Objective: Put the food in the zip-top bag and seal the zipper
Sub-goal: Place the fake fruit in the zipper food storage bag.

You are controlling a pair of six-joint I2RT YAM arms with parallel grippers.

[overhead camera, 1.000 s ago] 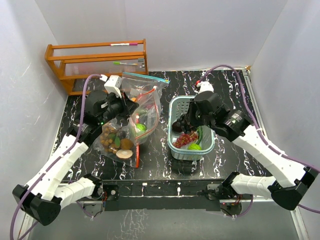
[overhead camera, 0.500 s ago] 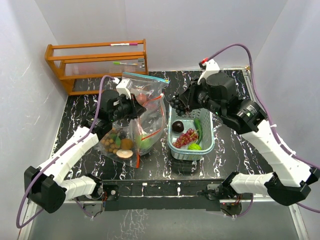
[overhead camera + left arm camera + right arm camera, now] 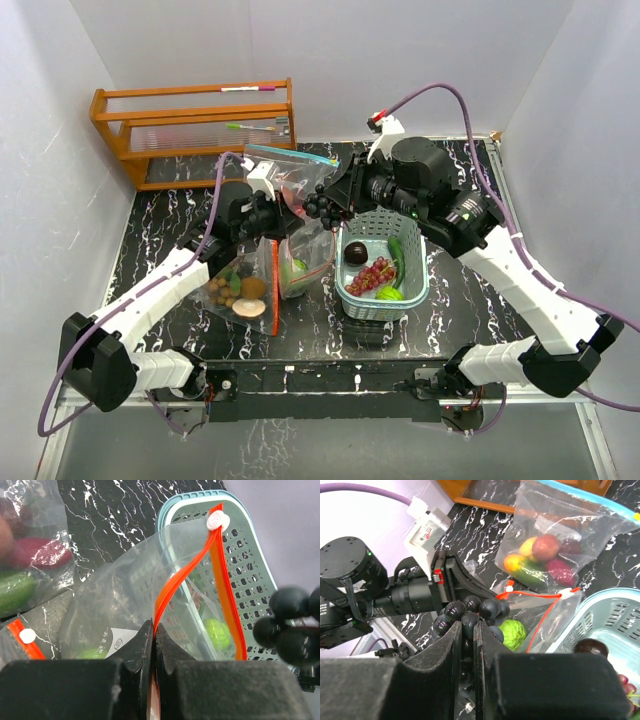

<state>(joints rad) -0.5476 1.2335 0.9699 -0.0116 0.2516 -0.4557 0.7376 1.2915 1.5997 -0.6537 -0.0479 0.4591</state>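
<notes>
Left gripper is pinching the orange zipper edge of the bag, just left of the basket. Right gripper is clamped on dark grapes, held by the basket's left rim near the bag's mouth. Red grapes lie inside the basket.

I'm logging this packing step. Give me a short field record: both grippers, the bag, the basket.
left gripper: shut on bag at its orange zipper rim, mouth held open
right gripper: shut on dark grapes, near the bag mouth, not yet inside
bag contents: green fruit
bag zipper: unsealed
basket: holds red grapes, dark fruit, green pieces
</notes>
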